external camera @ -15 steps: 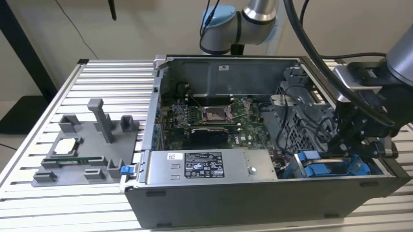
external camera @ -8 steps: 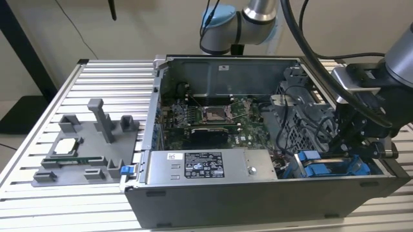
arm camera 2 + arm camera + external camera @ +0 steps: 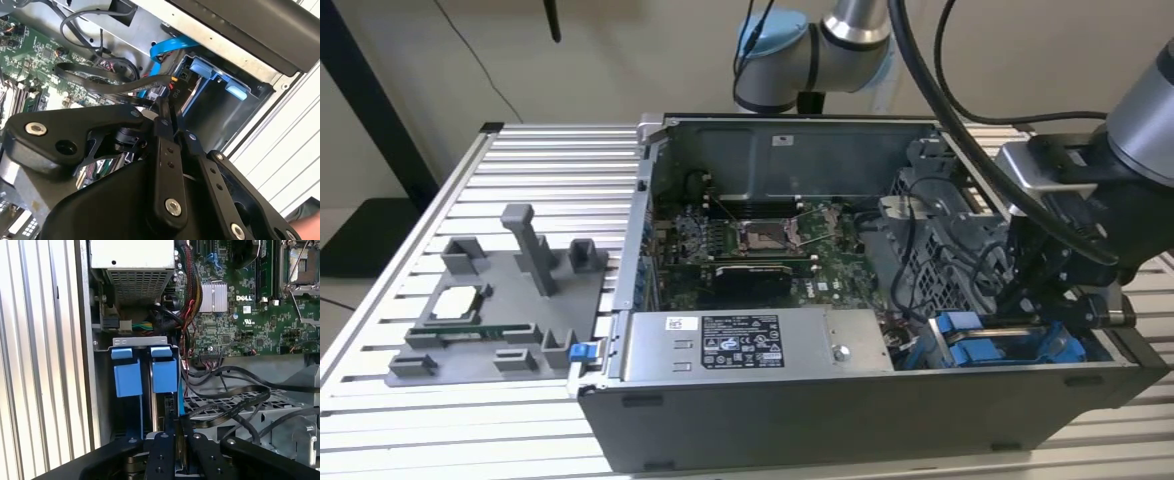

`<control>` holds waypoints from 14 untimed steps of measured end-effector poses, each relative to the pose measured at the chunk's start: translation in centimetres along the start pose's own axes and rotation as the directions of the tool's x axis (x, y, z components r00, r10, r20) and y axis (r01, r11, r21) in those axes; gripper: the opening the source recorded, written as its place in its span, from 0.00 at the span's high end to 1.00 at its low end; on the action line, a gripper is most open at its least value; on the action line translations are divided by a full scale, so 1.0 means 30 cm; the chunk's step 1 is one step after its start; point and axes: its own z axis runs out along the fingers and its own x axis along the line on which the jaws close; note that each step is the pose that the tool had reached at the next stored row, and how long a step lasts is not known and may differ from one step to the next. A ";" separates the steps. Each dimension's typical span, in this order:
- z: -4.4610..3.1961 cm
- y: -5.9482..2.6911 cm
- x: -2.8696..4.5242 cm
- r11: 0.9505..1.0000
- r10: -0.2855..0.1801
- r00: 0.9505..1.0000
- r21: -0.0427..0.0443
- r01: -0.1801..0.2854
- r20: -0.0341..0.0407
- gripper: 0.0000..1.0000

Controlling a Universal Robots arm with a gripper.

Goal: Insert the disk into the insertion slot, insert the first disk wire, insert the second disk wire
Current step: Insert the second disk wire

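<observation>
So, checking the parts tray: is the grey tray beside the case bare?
No, a square silver processor chip lies on the grey tray.

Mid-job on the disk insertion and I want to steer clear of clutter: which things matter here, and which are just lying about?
For the job: gripper; insertion slot with blue fittings.
Lying about: power-supply box; CPU socket; grey tray; processor chip; memory stick.
</observation>
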 end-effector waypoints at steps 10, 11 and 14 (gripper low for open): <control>0.011 0.004 -0.004 1.000 0.000 1.000 0.003 0.000 -0.005 0.00; -0.003 0.004 -0.007 1.000 -0.001 1.000 0.003 0.001 -0.006 0.00; -0.048 0.003 -0.013 1.000 0.000 1.000 0.003 0.000 -0.006 0.00</control>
